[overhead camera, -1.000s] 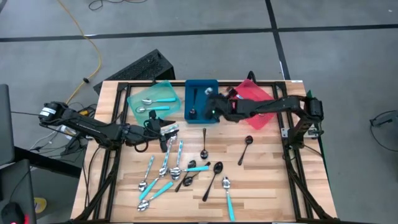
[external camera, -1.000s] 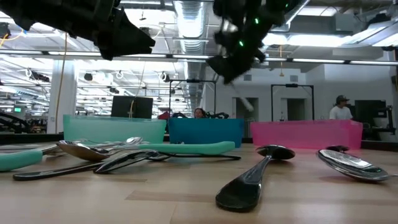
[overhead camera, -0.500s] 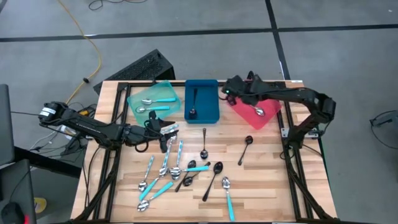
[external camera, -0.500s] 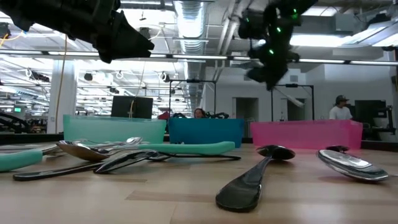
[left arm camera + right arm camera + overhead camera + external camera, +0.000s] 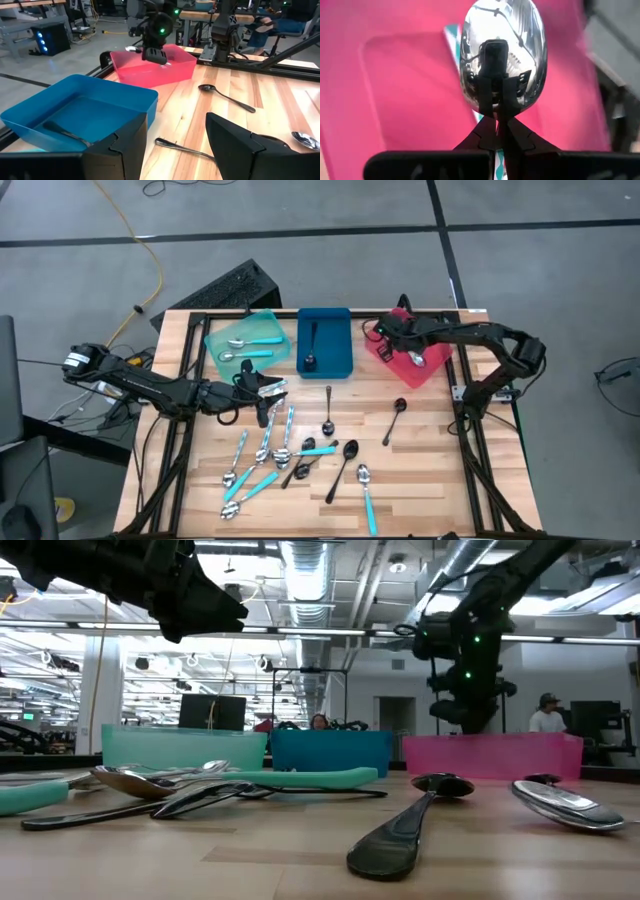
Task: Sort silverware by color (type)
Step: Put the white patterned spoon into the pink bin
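Loose spoons (image 5: 281,453) of three kinds lie flat on the wooden table; two black ones (image 5: 396,416) lie apart to the right. My right gripper (image 5: 386,340) hangs over the red tray (image 5: 432,328), shut on a silver spoon (image 5: 502,50). Another silver spoon (image 5: 417,360) lies in that tray. Teal-handled spoons (image 5: 250,342) lie in the teal tray and a black spoon (image 5: 311,348) in the blue tray (image 5: 325,314). My left gripper (image 5: 262,388) is open over the table, on the tray side of the loose spoons. My right gripper pinches the silver spoon between its two shut fingers (image 5: 487,97) at the near end of the bowl (image 5: 470,97). The bowl sticks out beyond the fingertips over the red tray floor, lifted clear. The handle does not show.
Teal tray (image 5: 228,332), blue tray and red tray stand side by side along the far edge. A dark box stands on the floor beyond the table. Bare wood (image 5: 430,470) shows at the near right. In the low view a person (image 5: 546,715) stands far off.
My right gripper has travelled from over the blue tray toward the table's right, carrying the spoon, and has come down over the red tray. The left arm and the loose spoons have kept still.
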You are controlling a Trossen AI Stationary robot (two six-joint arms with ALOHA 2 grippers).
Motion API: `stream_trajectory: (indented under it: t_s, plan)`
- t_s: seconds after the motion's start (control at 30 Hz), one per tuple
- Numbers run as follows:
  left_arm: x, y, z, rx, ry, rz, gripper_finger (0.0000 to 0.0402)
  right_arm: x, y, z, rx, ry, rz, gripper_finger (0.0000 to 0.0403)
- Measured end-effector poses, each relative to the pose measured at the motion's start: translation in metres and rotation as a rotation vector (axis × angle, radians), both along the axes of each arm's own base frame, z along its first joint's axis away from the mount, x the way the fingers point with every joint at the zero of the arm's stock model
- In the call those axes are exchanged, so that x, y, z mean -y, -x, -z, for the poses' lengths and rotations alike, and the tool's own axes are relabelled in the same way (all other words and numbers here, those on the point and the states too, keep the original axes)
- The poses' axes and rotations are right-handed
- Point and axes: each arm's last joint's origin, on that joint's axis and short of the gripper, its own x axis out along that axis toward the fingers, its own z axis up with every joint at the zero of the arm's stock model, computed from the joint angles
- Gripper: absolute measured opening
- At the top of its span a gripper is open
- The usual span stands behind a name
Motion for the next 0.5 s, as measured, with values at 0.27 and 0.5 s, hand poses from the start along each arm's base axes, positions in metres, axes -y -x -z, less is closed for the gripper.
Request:
stream_trajectory:
  t_s: [0.27,0.5]
  plan:
    - [0.000,0.000,0.000,0.000,0.000,-0.002,0.0189,0.013,0.012,0.003,0.094,-0.200,-0.069,0.0033]
    - [0.000,0.000,0.000,0.000,0.000,-0.002,0.0189,0.019,0.018,0.004,0.101,-0.227,-0.030,0.0034]
